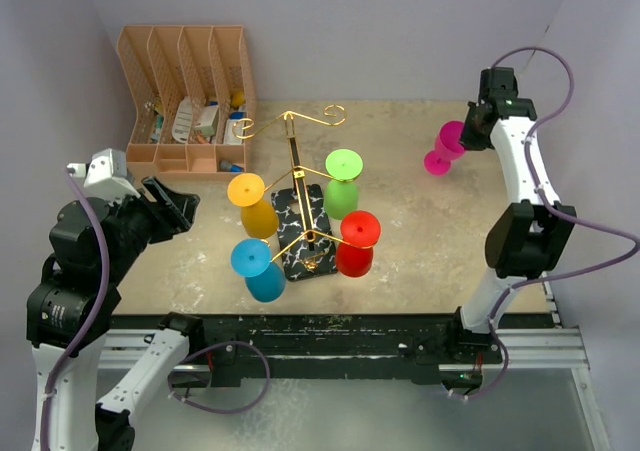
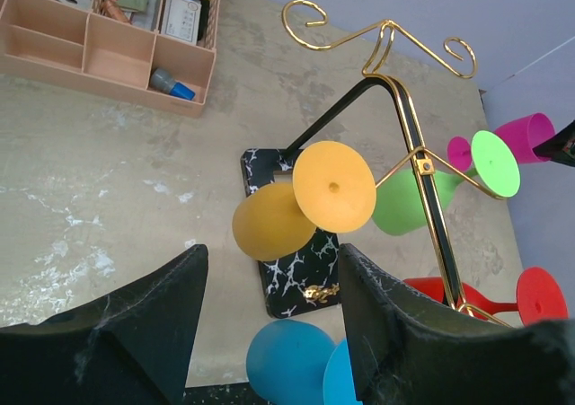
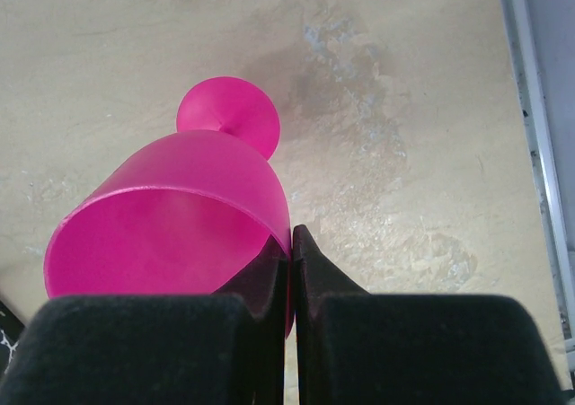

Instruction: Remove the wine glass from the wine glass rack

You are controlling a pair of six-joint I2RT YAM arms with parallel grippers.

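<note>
Presently, the pink wine glass (image 3: 180, 198) is recorded off the wine glass rack (image 1: 293, 161), pinched by its rim in the closed right end effector (image 3: 289, 243) at upper right of the overhead frame, release outstanding; the left end effector (image 2: 271, 257) is held wide before the yellow glass (image 2: 334, 187).

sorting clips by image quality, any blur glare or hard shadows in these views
Top external: soft even light, no glare, wine glass rack sharp, faint shadows. Left wrist: yellow glass crisp, its own jaws at the bottom edge dark and slightly soft. Right wrist: pink glass looms large near the lens, evenly lit, no glare.
</note>
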